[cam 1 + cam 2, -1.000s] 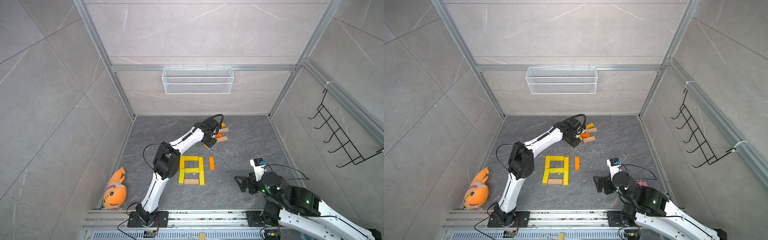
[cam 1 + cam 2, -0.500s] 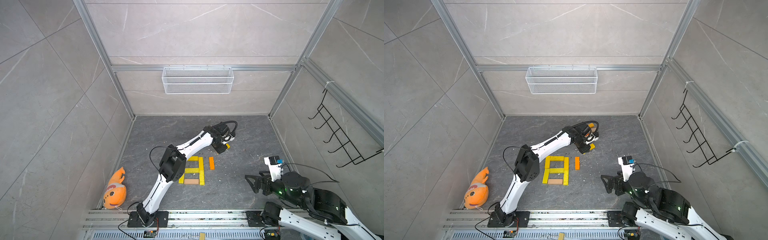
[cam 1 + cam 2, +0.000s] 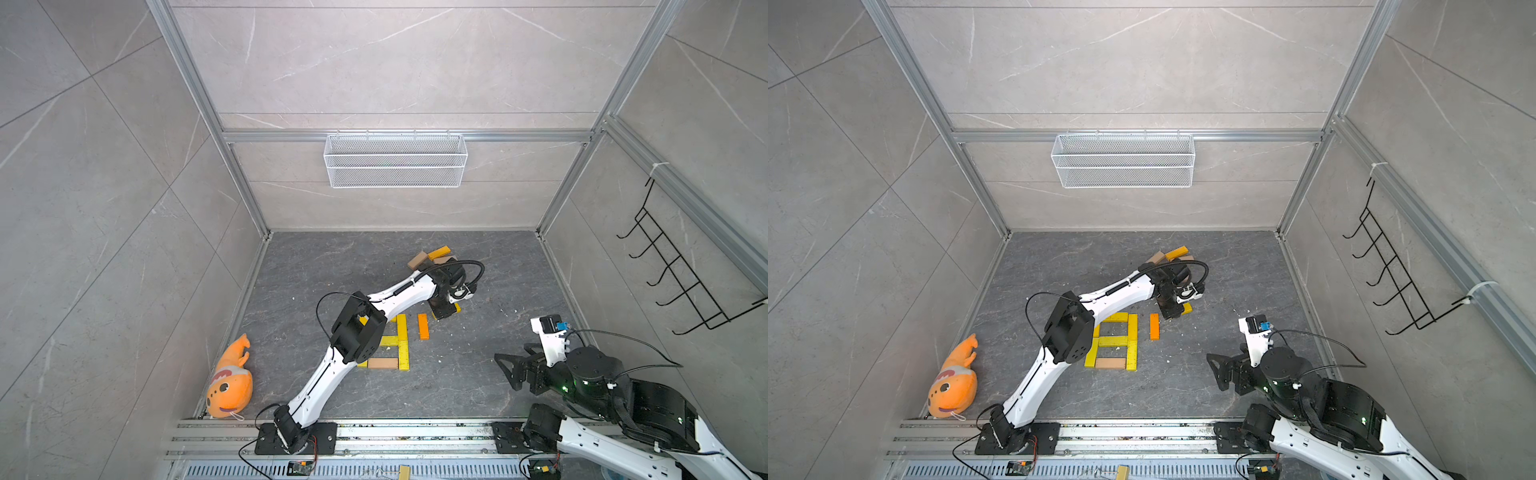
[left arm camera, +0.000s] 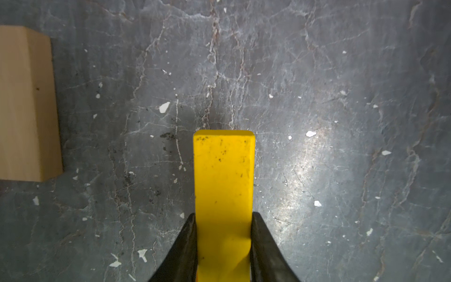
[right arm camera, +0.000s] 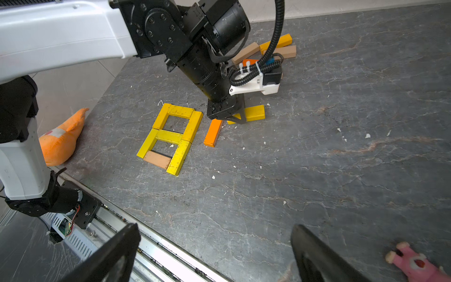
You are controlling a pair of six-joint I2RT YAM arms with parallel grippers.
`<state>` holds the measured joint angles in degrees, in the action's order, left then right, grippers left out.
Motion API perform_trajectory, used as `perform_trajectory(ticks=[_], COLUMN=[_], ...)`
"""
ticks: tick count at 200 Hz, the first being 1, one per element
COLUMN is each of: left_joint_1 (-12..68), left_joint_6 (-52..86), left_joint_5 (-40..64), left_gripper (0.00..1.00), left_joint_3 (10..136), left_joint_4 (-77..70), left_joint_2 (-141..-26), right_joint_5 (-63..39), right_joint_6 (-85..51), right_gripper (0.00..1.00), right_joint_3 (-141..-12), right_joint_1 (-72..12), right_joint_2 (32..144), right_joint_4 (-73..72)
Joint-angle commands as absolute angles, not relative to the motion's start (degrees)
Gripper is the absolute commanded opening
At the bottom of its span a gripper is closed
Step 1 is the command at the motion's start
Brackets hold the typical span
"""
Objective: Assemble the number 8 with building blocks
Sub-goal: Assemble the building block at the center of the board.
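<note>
Below, a dark grey slab [image 3: 457, 386], dotted with white flecks [image 4: 164, 107], sits boxed by pale tiled walls [image 3: 395, 62]; a wire basket [image 3: 395, 160] hangs on the back wall, a black hook rack [image 3: 681, 282] on the right one, and an orange plush fish [image 3: 230, 380] lies in the front left corner. Just front of the slab's middle, yellow bars and one tan bar form a blocky figure [image 3: 1113, 340], an orange bar [image 3: 1154, 326] just beside it; loose bars [image 3: 417, 260] lie toward the back edge. The left gripper [image 4: 223, 217] pinches a yellow block [image 4: 223, 171] low beside the orange bar; the right gripper [image 5: 214, 228] hovers spread wide and empty near the front right corner.
</note>
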<state>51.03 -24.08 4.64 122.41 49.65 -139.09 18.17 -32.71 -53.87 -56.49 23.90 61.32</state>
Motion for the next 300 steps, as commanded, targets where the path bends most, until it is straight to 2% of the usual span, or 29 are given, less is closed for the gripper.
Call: perform_trajectory(ticks=[1,122,300], left_joint_1=[51.2,51.2,49.7], left_joint_6=[-29.8,-35.8,-36.6], left_joint_5=[4.6,4.8,4.3], left_gripper=[0.28,0.32,0.34], left_joint_3=[119.6,116.1,115.1], left_joint_4=[48.1,47.4,49.4], left_joint_2=[-136.2,-135.6,-134.0], right_joint_5=[17.7,17.8,17.9], right_joint_6=[-31.4,-31.8,-32.0], right_gripper=[0.99,0.99,0.98], right_joint_3=[-53.1,-52.8,-52.6], right_joint_1=[-56.4,-56.3,-56.4], right_joint_2=[24.7,24.7,24.9], right_joint_4=[61.5,61.5,61.3])
